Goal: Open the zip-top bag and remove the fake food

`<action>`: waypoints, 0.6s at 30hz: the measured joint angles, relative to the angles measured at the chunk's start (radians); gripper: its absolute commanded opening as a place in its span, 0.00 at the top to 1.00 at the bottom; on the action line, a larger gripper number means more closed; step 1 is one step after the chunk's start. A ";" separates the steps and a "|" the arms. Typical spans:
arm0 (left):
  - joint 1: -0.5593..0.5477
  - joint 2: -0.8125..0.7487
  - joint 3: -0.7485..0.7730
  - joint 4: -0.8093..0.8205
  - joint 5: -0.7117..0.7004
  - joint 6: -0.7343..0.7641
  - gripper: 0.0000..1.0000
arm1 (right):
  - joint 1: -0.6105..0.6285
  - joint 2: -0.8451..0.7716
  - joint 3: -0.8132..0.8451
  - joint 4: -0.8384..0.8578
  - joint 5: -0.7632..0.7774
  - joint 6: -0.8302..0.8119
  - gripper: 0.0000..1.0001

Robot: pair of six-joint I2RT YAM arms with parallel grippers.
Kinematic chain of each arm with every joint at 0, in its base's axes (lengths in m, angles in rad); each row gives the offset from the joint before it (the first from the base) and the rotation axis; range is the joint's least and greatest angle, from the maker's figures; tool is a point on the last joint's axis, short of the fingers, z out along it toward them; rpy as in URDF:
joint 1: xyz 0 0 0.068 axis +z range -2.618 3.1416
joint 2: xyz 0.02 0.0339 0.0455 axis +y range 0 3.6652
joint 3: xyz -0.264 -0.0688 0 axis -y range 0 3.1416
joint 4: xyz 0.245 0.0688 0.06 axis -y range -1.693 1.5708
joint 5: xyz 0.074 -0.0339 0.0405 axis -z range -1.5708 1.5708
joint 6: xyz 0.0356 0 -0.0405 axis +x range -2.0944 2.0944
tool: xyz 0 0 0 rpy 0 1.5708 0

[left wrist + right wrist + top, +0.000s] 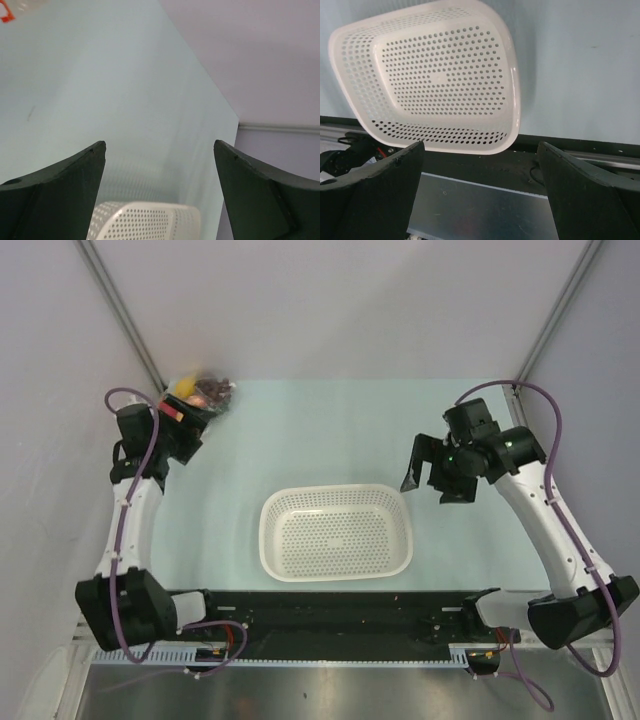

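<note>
The zip-top bag lies at the table's far left corner, clear and crinkly, with a red-orange zip strip at its near end. The fake food is inside it: a yellow-orange piece and dark purple and reddish pieces. My left gripper is open and empty, just on the near side of the bag's strip. In the left wrist view only a bit of the strip shows, at the top left corner. My right gripper is open and empty, raised to the right of the basket; it also shows in the right wrist view.
A white perforated basket with nothing in it stands in the middle near the front edge; it also shows in the left wrist view and the right wrist view. A black rail runs along the near edge. Walls close in the back and both sides.
</note>
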 measured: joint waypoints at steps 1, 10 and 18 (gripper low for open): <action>0.025 0.032 -0.003 0.020 0.003 -0.009 0.08 | -0.018 -0.002 0.006 -0.001 -0.019 -0.012 0.00; 0.195 0.321 -0.099 0.341 0.042 -0.153 0.14 | -0.189 -0.020 0.098 0.077 -0.188 -0.107 0.00; 0.228 0.553 -0.161 0.688 0.054 -0.320 0.23 | -0.248 0.072 0.160 0.144 -0.241 -0.131 0.00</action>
